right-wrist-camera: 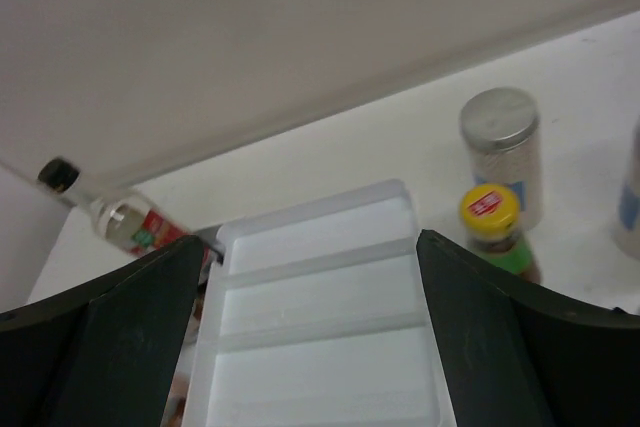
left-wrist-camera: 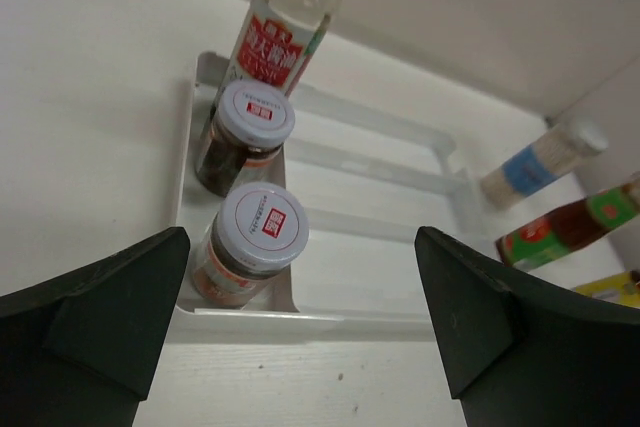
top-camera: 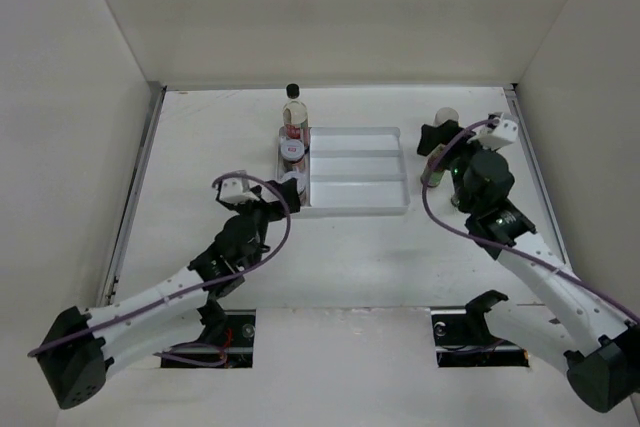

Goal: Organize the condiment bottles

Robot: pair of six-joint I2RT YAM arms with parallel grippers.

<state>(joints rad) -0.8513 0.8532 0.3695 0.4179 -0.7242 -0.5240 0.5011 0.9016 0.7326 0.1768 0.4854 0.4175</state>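
Observation:
A clear black-capped bottle (top-camera: 294, 107) and two short red-labelled jars (top-camera: 291, 150) (top-camera: 292, 183) stand in a row at the left end of the white stepped tray (top-camera: 360, 209). In the left wrist view the near jar (left-wrist-camera: 256, 243), the far jar (left-wrist-camera: 250, 133) and the clear bottle (left-wrist-camera: 277, 35) line up ahead. My left gripper (top-camera: 270, 209) (left-wrist-camera: 300, 322) is open just short of the tray's near left corner, holding nothing. My right gripper (top-camera: 435, 147) (right-wrist-camera: 310, 337) is open just right of the tray. A silver-lidded shaker (right-wrist-camera: 503, 147) and a yellow-capped bottle (right-wrist-camera: 492, 225) stand right of the tray.
More bottles cluster on the table right of the tray (left-wrist-camera: 330, 322), partly hidden by my right arm in the top view: a pale shaker (left-wrist-camera: 545, 162) and a dark green-labelled bottle (left-wrist-camera: 570, 229). White walls enclose the table on three sides.

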